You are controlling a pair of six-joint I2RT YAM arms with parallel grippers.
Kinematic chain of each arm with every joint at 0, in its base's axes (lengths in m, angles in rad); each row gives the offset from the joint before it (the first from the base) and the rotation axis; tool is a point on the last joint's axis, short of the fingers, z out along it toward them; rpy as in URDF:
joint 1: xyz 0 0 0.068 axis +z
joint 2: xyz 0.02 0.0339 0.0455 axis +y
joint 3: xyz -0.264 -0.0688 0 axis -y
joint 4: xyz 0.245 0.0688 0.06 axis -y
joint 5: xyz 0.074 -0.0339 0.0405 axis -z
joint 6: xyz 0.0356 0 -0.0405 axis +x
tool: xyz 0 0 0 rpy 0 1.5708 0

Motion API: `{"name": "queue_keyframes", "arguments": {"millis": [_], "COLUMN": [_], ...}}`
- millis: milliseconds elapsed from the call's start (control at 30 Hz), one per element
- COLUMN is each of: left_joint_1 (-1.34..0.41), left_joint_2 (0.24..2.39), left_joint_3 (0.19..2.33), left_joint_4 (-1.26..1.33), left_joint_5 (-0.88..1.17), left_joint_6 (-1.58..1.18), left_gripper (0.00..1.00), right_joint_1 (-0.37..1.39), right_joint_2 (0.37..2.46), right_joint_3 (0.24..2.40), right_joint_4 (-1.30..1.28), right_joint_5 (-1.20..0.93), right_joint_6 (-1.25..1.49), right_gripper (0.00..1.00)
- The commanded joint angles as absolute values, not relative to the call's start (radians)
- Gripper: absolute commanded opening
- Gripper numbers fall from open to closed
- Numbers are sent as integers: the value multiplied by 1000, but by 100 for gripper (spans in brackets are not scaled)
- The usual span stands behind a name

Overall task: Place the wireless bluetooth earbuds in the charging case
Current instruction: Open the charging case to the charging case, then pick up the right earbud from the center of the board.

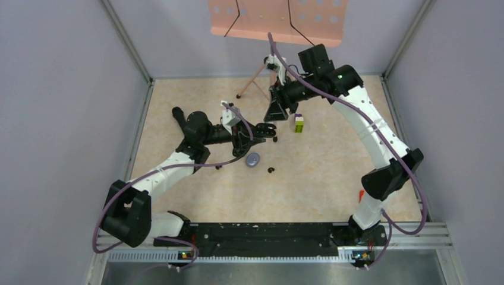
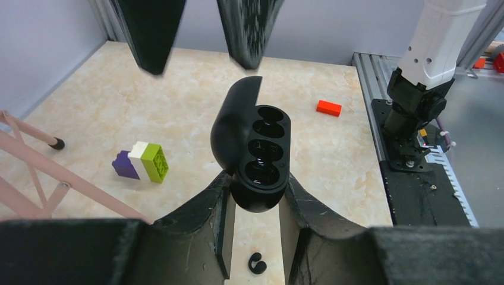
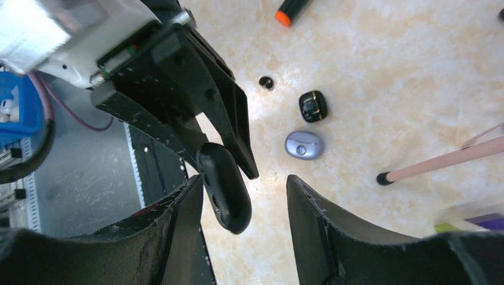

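Stretching low across the table with its elbow bent, the left arm keeps the left gripper (image 2: pixel 257 202) clamped on the lower end of the black charging case (image 2: pixel 255 151). The lid is swung back and the sockets face up. Right above the case hangs the right gripper (image 3: pixel 245 184), fingers apart and holding nothing, its arm arched high with the wrist turned down. One black earbud (image 2: pixel 257 263) lies on the table in front of the left fingers, and a pale oval shell (image 3: pixel 304 145) sits nearby.

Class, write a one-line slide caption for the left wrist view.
Left tool grips the open black charging case above one loose black earbud.
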State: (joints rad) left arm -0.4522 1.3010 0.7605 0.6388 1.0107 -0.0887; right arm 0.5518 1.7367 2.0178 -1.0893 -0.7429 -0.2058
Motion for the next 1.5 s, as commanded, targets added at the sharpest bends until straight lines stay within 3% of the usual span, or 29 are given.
{"name": "queue_keyframes", "arguments": {"millis": [0, 167, 400, 633, 800, 1100, 1467], "left_joint_1": [-439, -375, -277, -166, -97, -47, -7], "left_joint_2": [1281, 1253, 1162, 1085, 1112, 1127, 1100], "left_joint_3": [743, 746, 704, 658, 626, 602, 607], "left_joint_4": [651, 601, 515, 409, 438, 474, 390], "left_joint_5": [967, 977, 969, 972, 964, 913, 939], "left_joint_6": [-168, -259, -321, -322, -376, -431, -402], "left_gripper": [0, 0, 0, 0, 0, 0, 0], "right_joint_1": [517, 464, 462, 503, 583, 657, 658], "right_joint_2": [1685, 1609, 1430, 1457, 1505, 1656, 1868], "right_joint_3": [2123, 2020, 1563, 1240, 1172, 1192, 1300], "right_joint_4": [-1045, -1019, -814, -658, -551, -551, -508], "right_joint_5": [-745, -718, -699, -622, -514, -512, -527], "right_joint_6": [-198, -248, -443, -584, -423, -601, -694], "right_gripper": [54, 52, 43, 32, 26, 18, 20]}}
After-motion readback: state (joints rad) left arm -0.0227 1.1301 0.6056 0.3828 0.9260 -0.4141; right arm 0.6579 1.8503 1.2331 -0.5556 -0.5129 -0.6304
